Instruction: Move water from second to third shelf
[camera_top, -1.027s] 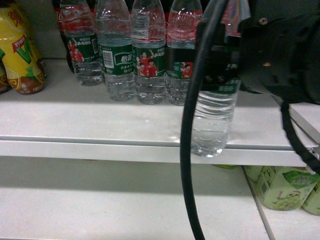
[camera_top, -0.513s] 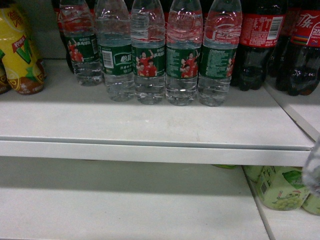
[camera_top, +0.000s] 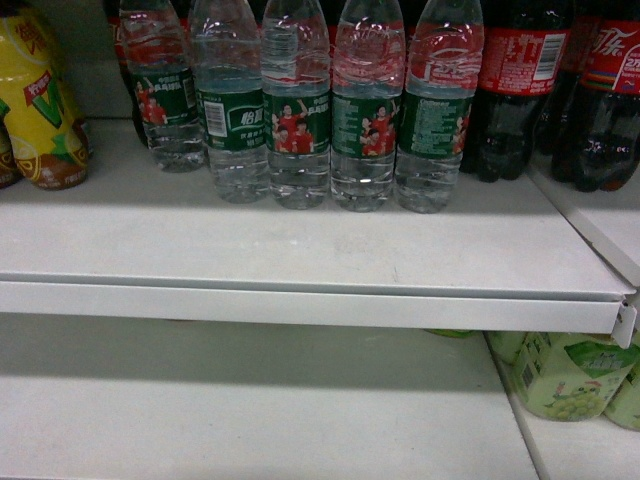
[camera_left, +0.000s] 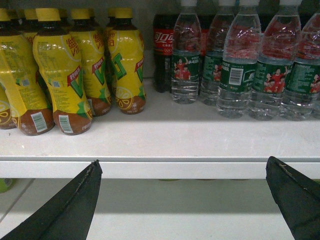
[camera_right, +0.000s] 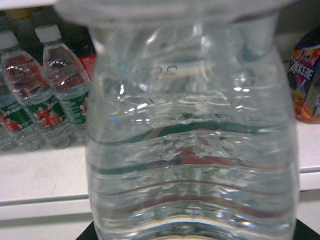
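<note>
A clear ribbed water bottle (camera_right: 190, 150) fills the right wrist view, and my right gripper (camera_right: 192, 232) is shut on it; only black finger corners show at the bottom edges. Neither this bottle nor the right gripper appears in the head view. Several more water bottles (camera_top: 300, 120) with green labels stand in a row at the back of the upper white shelf (camera_top: 300, 300). In the left wrist view my left gripper (camera_left: 182, 170) is open and empty, its black fingers (camera_left: 75, 200) spread wide just in front of the shelf's front edge (camera_left: 160, 167).
Dark cola bottles (camera_top: 520, 90) stand to the right of the water row, yellow tea bottles (camera_top: 40, 110) to the left. A lower white shelf (camera_top: 250, 410) lies beneath, with green grape drink packs (camera_top: 565, 375) at its right. An orange and purple pack (camera_right: 305, 85) stands behind the held bottle.
The right arm and the held bottle stood before the shelf's front right one second ago. They dropped away to the lower right and have left the head view.
</note>
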